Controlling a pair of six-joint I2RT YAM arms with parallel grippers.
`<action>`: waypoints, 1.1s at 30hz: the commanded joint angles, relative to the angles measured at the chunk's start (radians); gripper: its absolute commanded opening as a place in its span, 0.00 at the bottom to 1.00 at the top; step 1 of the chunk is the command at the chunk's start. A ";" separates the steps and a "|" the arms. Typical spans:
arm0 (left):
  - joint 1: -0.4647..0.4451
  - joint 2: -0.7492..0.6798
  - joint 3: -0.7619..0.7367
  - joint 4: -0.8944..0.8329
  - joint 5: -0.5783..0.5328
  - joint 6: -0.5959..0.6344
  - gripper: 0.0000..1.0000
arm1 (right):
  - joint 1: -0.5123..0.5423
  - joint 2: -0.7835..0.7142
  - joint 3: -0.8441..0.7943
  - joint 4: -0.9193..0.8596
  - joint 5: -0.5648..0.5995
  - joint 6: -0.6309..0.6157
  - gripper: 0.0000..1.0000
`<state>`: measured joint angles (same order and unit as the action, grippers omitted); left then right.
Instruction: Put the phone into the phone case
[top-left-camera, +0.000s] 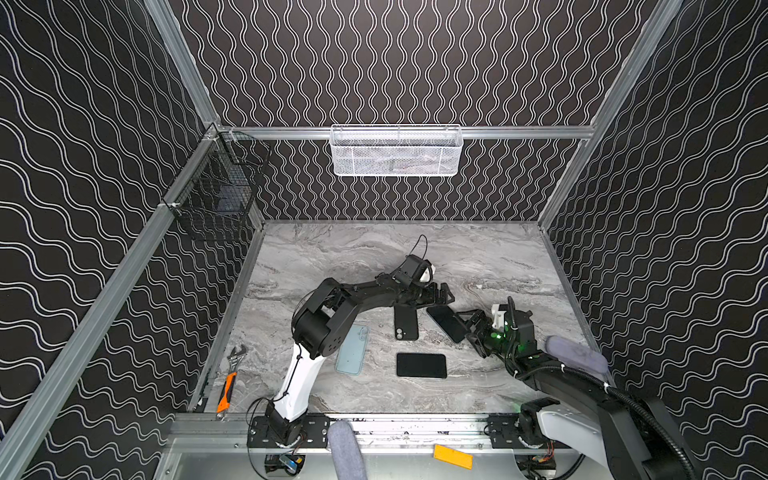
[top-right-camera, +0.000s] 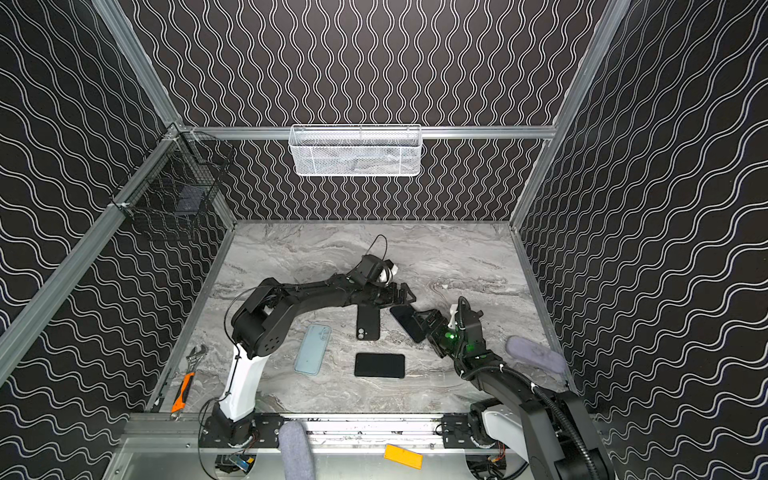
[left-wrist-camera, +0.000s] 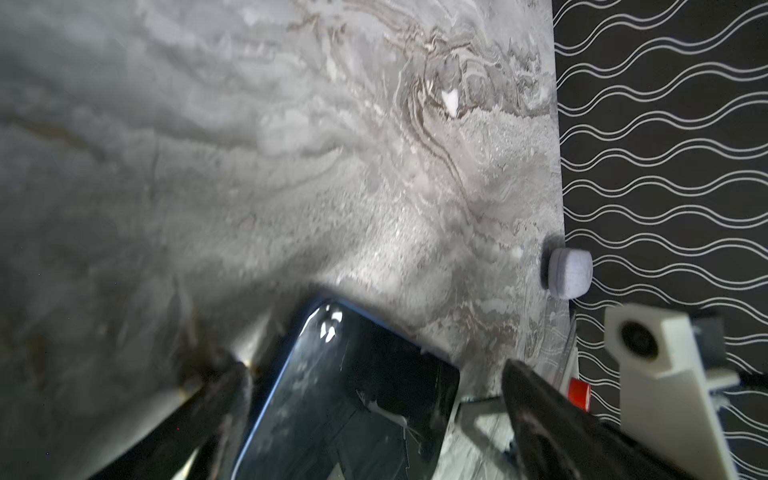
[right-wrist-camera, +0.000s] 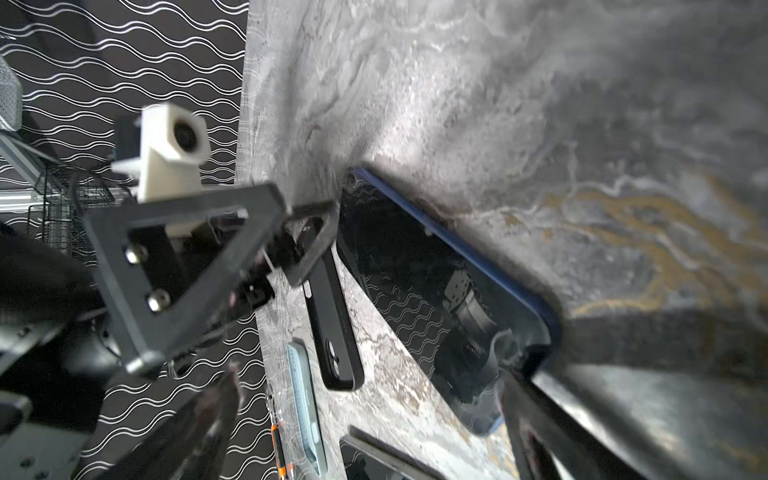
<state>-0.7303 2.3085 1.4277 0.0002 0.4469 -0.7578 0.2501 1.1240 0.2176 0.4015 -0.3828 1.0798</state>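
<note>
Nearest you, a flat black rectangular phone lies on the grey marbled counter. A pale blue soft phone case lies just to its left, and an orange-handled adjustable wrench sits by the left edge.

Behind those, your right fingers are spread wide, one on each side of the near end of the dark-screened phone with the blue rim. They hold nothing. That phone lies slantwise on the counter, outside any case. Just to its left is the black phone case with two camera holes.

Your left fingers reach across from the left and are spread open too, flanking the phone's far end above the far end of the black case. I cannot tell whether any finger touches the phone.

At the back, a white mesh basket hangs on the rail.
</note>
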 joint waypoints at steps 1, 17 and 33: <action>0.001 -0.018 -0.044 -0.029 -0.025 -0.024 0.99 | -0.002 0.033 0.021 0.045 0.000 -0.021 0.99; 0.001 -0.057 -0.103 0.020 -0.027 -0.055 0.99 | -0.007 -0.014 0.017 -0.029 0.019 -0.028 1.00; 0.002 -0.008 0.013 -0.043 -0.016 0.003 0.99 | -0.006 -0.089 -0.077 -0.032 0.037 0.024 1.00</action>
<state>-0.7284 2.2898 1.4200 -0.0223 0.4332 -0.7853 0.2420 1.0096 0.1406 0.3336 -0.3538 1.0901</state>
